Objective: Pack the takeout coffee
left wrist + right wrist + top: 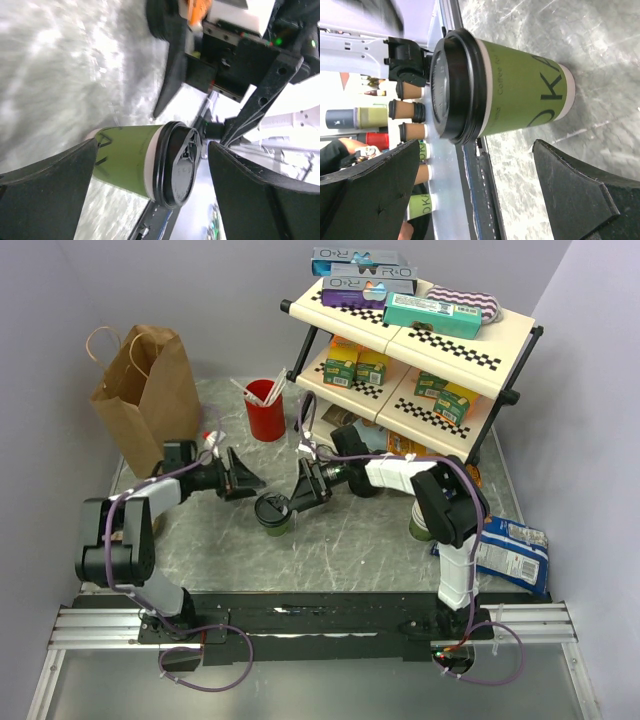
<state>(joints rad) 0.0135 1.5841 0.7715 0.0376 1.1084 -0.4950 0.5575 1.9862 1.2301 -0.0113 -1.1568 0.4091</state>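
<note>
Two spread pincers, left gripper [252, 484] and right gripper [298, 494], flank the dark green paper cup with black plastic lid [272, 512], upright on the grey table [380, 545], untouched; I judge either could grasp it.

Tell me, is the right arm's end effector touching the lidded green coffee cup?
Apart. The right wrist view shows clear gaps between the cup and both open fingers of the right end effector.

Takeout coffee [273, 513] on table [350, 550]; between left gripper [250, 486] and right gripper [297, 494]
</note>
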